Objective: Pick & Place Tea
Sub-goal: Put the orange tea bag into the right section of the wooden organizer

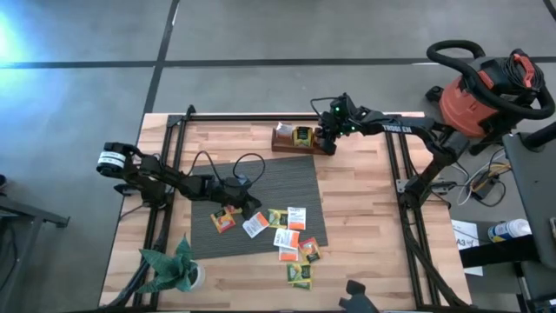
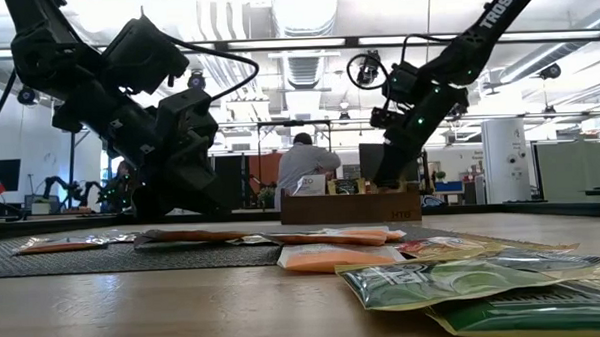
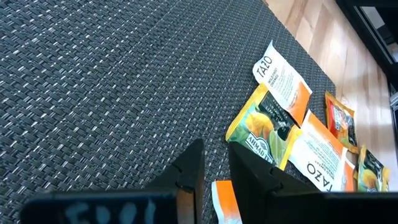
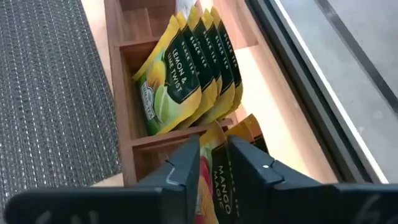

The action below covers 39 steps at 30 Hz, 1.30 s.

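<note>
Several tea packets (image 1: 291, 239) lie flat on the grey mat (image 1: 278, 178) and on the wood near it. My left gripper (image 1: 253, 209) is low over the mat beside them, part open near an orange-and-white packet (image 3: 222, 198). My right gripper (image 1: 327, 139) is over the wooden box (image 1: 295, 139) at the table's far side, opening around a yellow-red mango packet (image 4: 214, 177). One box compartment holds several green lemon-and-lime packets (image 4: 177, 87) standing on edge. My left gripper has nothing between its two fingers, slanting down at the mat. The fingers hide part of the orange-and-white packet, which lies on the mat beyond them. My right gripper has the mango packet's upper edge (image 4: 213, 163) loose between its two parted fingers, from above, pointing down. The packet stands upright below the fingers, in the box compartment (image 4: 146, 158) next to the one with the green packets.
A potted plant (image 1: 174, 269) stands at the table's near left corner. A red shop vacuum (image 1: 478, 91) sits off the table's right side. Bare wood lies right of the mat (image 1: 365, 200). A person (image 2: 302, 168) is in the room behind.
</note>
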Each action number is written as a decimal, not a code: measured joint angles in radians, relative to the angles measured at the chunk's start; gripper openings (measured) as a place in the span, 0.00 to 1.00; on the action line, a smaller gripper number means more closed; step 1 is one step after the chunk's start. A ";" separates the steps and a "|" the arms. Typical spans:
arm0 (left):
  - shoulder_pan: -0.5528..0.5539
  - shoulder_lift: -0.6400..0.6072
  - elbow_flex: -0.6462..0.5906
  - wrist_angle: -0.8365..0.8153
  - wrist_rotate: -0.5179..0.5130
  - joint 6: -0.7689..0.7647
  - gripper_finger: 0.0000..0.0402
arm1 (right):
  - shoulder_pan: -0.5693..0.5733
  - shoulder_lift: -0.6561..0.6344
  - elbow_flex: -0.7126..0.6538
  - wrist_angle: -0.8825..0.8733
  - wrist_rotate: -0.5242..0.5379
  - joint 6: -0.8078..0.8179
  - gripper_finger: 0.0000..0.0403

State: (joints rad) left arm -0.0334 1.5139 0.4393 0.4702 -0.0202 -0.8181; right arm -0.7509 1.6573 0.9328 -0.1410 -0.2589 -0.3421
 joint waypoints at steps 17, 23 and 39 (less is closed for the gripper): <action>0.001 0.000 0.000 0.000 0.038 -0.073 0.17 | 0.015 -0.087 0.092 -0.163 0.026 0.062 0.27; 0.001 -0.024 0.002 -0.068 0.146 -0.083 0.17 | 0.088 -0.127 0.104 -0.226 0.026 0.211 0.24; -0.002 -0.265 0.193 -0.982 -0.060 -0.106 0.17 | 0.412 -0.041 0.085 -0.167 0.018 0.614 0.22</action>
State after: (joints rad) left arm -0.0349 1.2492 0.6323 -0.5119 -0.0802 -0.9238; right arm -0.3386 1.6160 1.0175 -0.3082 -0.2408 0.2721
